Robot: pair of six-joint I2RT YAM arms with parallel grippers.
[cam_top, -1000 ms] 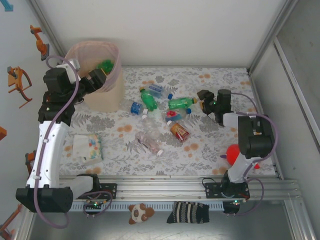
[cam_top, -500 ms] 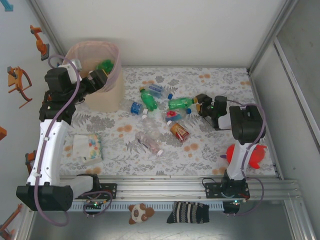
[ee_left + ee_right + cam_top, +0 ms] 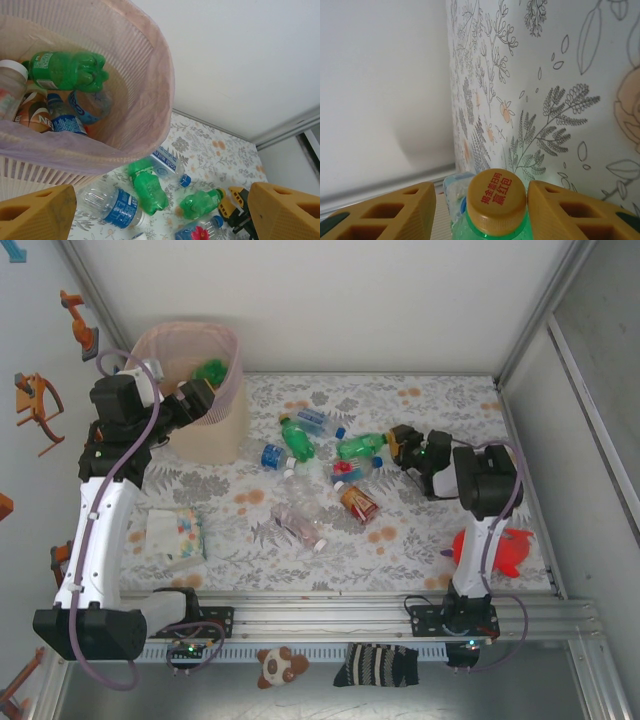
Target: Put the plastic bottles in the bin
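Observation:
The pink bin [image 3: 215, 430] stands at the back left and holds a green bottle [image 3: 67, 70] and several other bottles. My left gripper [image 3: 200, 395] hangs open over its near rim [image 3: 145, 100], nothing between the fingers [image 3: 37, 212]. Several plastic bottles lie mid-table: green [image 3: 297, 438], blue-labelled clear [image 3: 268, 454], copper [image 3: 358, 504], clear [image 3: 298, 523]. A green bottle with a yellow cap [image 3: 362, 446] lies to their right. My right gripper [image 3: 481, 210] straddles that cap [image 3: 496, 195]. The right finger [image 3: 565, 210] is almost against it and the left one stands apart.
A red plush toy [image 3: 490, 550] lies by the right arm's base. A white box with coloured dots [image 3: 178, 535] sits near the left arm. White walls close the table at the back and right. A Fiji bottle [image 3: 355, 470] lies just in front of the capped green one.
My right gripper has slid left up to the green bottle's cap and its jaws have narrowed around it. The left arm has barely moved.

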